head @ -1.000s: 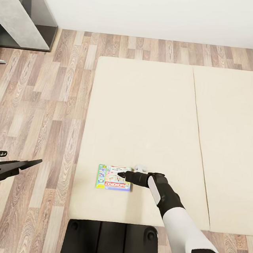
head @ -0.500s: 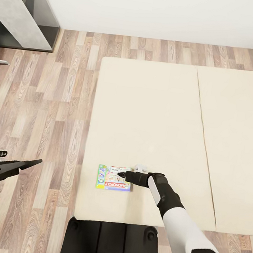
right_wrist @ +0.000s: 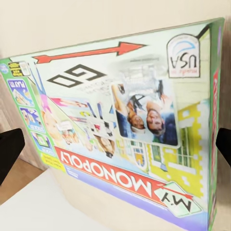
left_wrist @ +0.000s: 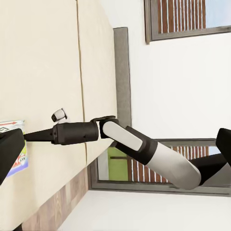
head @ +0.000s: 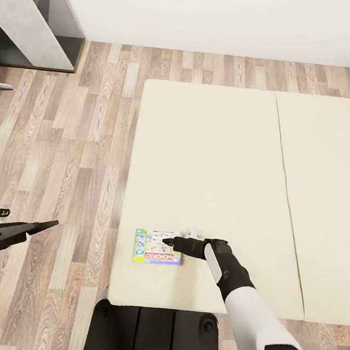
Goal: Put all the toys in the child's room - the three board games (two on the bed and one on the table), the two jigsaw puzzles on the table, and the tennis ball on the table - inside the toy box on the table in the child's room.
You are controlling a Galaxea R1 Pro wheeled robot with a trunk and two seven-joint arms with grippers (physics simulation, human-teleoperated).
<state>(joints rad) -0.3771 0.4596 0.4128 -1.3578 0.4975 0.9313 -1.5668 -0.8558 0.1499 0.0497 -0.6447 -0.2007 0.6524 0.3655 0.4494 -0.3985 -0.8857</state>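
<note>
One board game [head: 151, 247], a thin white-green box with a red strip, hangs just over the near left part of the beige bed [head: 212, 147]. My right gripper [head: 167, 242] reaches left onto its right edge and is shut on it. The printed lid [right_wrist: 120, 120] spreads across the right wrist view between the two fingertips. My left gripper [head: 52, 223] hovers over the wood floor left of the bed, its fingers apart with nothing between them. The left wrist view looks across the bed [left_wrist: 43, 57] at my right gripper [left_wrist: 26, 136]. The toy box, jigsaw puzzles and tennis ball are out of view.
The end of the table [head: 28, 28], with a grey speckled top over dark shelves, stands at the far left by the white wall. Wood-plank floor [head: 74, 145] runs between it and the bed. My dark base [head: 153, 338] sits against the bed's near edge. A dark headboard [left_wrist: 122, 72] shows beyond the mattress.
The bed and floor have slid right in the head view as the camera moved. The board game kept its place at my right gripper, so it travels with it. Both arms hold their poses.
</note>
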